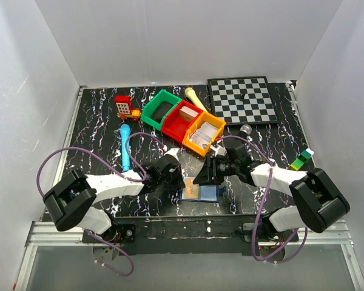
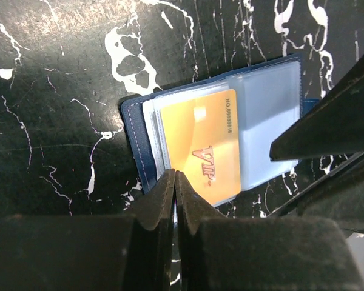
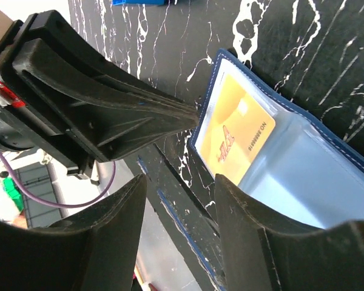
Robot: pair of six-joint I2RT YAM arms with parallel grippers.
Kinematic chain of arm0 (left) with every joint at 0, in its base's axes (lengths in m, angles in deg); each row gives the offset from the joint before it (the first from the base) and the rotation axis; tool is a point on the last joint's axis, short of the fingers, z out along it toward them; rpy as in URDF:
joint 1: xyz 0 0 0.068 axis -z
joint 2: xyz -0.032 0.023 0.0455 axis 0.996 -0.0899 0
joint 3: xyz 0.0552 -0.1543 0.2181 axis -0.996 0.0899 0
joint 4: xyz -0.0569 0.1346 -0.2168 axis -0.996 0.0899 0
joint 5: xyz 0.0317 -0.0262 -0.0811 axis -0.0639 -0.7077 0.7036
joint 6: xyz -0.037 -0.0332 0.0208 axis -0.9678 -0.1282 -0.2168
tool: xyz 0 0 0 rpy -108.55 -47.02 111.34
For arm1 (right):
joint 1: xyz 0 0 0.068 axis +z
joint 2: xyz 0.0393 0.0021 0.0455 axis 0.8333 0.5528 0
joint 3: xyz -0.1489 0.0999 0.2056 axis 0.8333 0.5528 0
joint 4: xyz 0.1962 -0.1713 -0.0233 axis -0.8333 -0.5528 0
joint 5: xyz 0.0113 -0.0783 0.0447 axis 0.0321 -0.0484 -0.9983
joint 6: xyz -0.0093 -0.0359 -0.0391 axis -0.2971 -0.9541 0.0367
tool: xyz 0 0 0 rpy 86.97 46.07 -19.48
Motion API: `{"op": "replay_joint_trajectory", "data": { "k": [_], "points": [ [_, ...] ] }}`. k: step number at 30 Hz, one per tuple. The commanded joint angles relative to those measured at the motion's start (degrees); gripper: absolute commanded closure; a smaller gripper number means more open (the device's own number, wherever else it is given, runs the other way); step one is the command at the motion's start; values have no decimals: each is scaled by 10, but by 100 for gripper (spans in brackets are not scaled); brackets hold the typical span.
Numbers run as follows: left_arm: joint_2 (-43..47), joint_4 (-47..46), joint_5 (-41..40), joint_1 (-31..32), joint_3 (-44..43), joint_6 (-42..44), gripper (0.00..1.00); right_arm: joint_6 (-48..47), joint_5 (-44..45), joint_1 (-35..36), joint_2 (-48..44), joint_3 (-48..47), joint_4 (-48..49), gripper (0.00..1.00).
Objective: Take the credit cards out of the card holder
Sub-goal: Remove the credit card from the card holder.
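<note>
The dark navy-blue bifold card holder (image 1: 201, 193) is lying open on the black, white-veined worktop (image 1: 97, 121), right at the near edge and about midway between the two arms. Its pale blue-grey inner panels are facing up. An orange plastic card (image 2: 203, 148) with "VIP" lettering is resting slightly askew on the left panel. The left fingers (image 2: 151, 212) are pressing tight together, and their tips are touching the holder's left edge just beside the card. I cannot tell whether they are pinching anything between them. The right fingers (image 3: 249, 230) are standing well apart above the holder, one hanging over the pale right panel and the other off to its side. Further back, a green plastic bin (image 1: 147, 112), a red plastic bin (image 1: 170, 128) and an orange plastic bin (image 1: 215, 124) are sitting touching in a slanted row. A black-and-white chessboard (image 1: 242, 100) is lying at the far right, and a light blue toy microphone (image 1: 125, 148) is lying to the left.
</note>
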Motion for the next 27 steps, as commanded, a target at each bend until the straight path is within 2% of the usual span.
{"op": "replay_joint_trajectory", "data": {
  "k": [1,5,10,27],
  "points": [
    [-18,-24,4,-4,-13,10,100,46,-20,12,35,-2,65,44],
    [-29,-31,24,-6,-14,12,100,69,-23,13,59,15,107,44],
    [-43,-35,29,-7,-15,12,100,67,-20,13,73,13,106,44],
    [-50,-34,22,-8,7,-3,100,29,30,12,50,5,19,43]
  ]
}}
